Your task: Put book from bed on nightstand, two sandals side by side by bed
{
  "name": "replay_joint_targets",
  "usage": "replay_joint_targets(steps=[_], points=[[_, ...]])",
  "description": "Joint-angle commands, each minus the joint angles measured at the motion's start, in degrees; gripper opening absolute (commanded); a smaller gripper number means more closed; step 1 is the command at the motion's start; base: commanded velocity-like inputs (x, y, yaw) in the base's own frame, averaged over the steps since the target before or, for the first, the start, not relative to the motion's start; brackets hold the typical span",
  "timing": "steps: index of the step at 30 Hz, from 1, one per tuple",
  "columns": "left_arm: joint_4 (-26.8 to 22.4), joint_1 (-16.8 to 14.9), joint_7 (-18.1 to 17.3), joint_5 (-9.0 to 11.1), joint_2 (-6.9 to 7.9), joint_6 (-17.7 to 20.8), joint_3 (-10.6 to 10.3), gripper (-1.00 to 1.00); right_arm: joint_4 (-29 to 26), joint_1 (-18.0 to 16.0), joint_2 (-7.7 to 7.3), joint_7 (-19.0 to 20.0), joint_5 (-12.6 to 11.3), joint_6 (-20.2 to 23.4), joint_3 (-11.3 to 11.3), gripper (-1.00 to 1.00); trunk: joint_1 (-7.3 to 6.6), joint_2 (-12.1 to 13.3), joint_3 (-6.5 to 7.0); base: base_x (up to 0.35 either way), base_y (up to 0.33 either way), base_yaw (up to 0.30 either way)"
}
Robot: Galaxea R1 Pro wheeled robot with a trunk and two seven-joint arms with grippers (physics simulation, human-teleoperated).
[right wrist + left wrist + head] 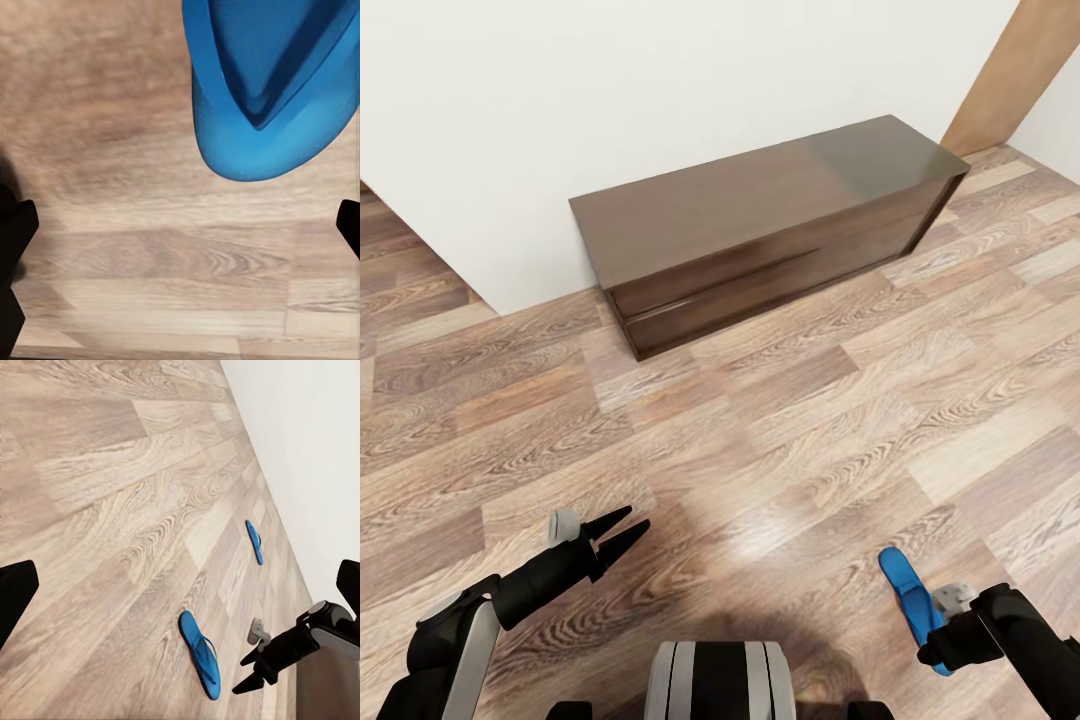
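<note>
One blue sandal (908, 596) lies flat on the wood floor at the lower right of the head view. My right gripper (945, 640) sits just beside it, open. In the right wrist view the sandal's rounded end (262, 97) lies ahead of the spread fingers, not between them. The left wrist view shows this sandal (199, 654) with the right gripper (247, 671) pointing at it, and a second sandal (254, 541) farther along the floor near the white wall. My left gripper (618, 532) hovers open and empty over the floor at lower left. The book, bed and nightstand are out of view.
A long low dark bench (760, 225) stands against the white wall (660, 90) ahead. Light wood-plank floor (780, 420) stretches between it and my base. A wooden door edge (1010, 80) is at the top right.
</note>
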Motion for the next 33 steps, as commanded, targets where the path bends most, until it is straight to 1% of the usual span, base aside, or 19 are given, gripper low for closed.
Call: replay_joint_targets(steps=[1,11,33], points=[[-0.01,-0.03,-0.14,0.15,-0.05,0.49,0.13,1.0,-0.07,-0.02,-0.05,0.48,0.61,0.09,0.13,1.0,-0.01,-0.01,-0.03,0.008,0.0,0.0],[-0.01,-0.03,-0.12,0.14,-0.13,0.55,0.17,1.0,-0.07,-0.02,-0.02,0.47,0.61,0.07,0.13,1.0,-0.01,-0.01,-0.03,0.002,0.0,0.0],[0.07,-0.03,-0.12,0.07,-0.22,0.58,0.01,1.0,-0.29,-0.02,0.02,0.48,0.6,0.07,0.13,1.0,0.56,-0.31,-4.91,0.0,0.0,0.0]])
